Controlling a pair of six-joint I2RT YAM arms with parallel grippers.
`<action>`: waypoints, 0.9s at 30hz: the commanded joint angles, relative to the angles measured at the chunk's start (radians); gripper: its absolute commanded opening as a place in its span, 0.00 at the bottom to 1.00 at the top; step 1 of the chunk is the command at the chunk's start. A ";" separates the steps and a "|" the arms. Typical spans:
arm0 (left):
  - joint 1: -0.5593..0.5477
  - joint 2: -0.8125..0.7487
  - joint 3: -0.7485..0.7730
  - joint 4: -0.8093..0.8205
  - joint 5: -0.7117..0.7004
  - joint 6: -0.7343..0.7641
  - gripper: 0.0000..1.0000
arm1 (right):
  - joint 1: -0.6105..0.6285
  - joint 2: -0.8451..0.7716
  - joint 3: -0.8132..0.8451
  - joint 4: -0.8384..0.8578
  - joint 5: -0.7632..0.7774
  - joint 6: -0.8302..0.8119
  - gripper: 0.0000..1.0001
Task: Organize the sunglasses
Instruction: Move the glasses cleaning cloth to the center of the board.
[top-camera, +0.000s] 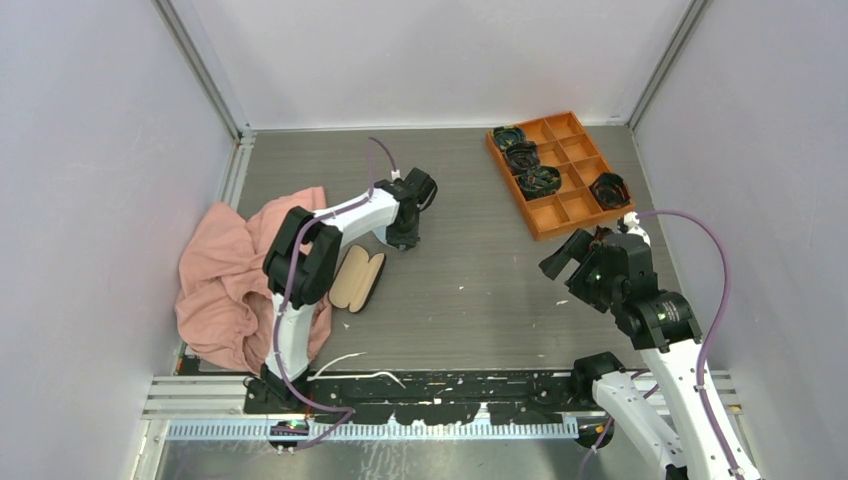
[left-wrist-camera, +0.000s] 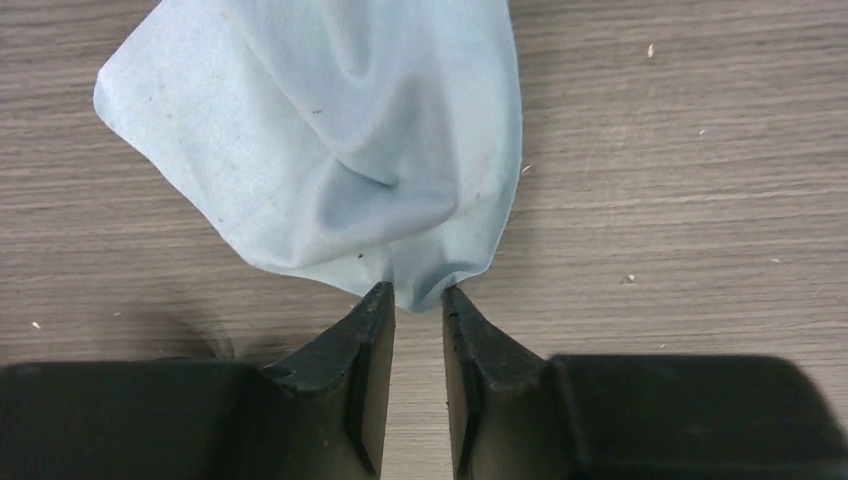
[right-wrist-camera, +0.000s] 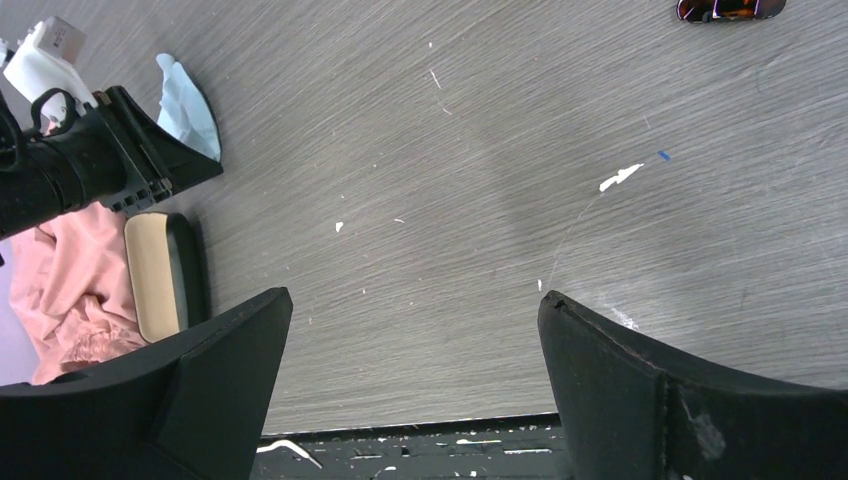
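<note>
The sunglasses (right-wrist-camera: 730, 8), a small folded pair with dark reddish lenses, lie at the top edge of the right wrist view, far ahead of my right gripper (right-wrist-camera: 415, 295). That gripper is wide open and empty above bare table, at the right in the top view (top-camera: 560, 268). My left gripper (left-wrist-camera: 418, 290) is down at the table (top-camera: 403, 240). Its jaws are almost together, with a corner of a light blue cloth (left-wrist-camera: 330, 140) pinched between the tips. The open black case (top-camera: 358, 278) with tan lining lies just left of it.
A pink cloth (top-camera: 225, 270) is heaped at the left edge, beside the case (right-wrist-camera: 155, 270). An orange divided tray (top-camera: 565, 127) at the back right holds several dark coiled bundles (top-camera: 520, 155). The blue cloth (right-wrist-camera: 190, 105) shows beside the left gripper.
</note>
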 joint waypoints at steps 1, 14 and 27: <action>0.009 0.046 0.029 0.008 0.005 -0.015 0.20 | -0.003 -0.008 0.012 -0.003 0.008 -0.005 1.00; -0.019 -0.081 0.092 -0.092 0.141 0.079 0.01 | -0.003 -0.003 0.015 0.000 0.015 -0.009 1.00; -0.339 -0.160 0.023 -0.004 0.266 -0.085 0.01 | -0.004 0.042 0.012 0.030 0.022 -0.030 1.00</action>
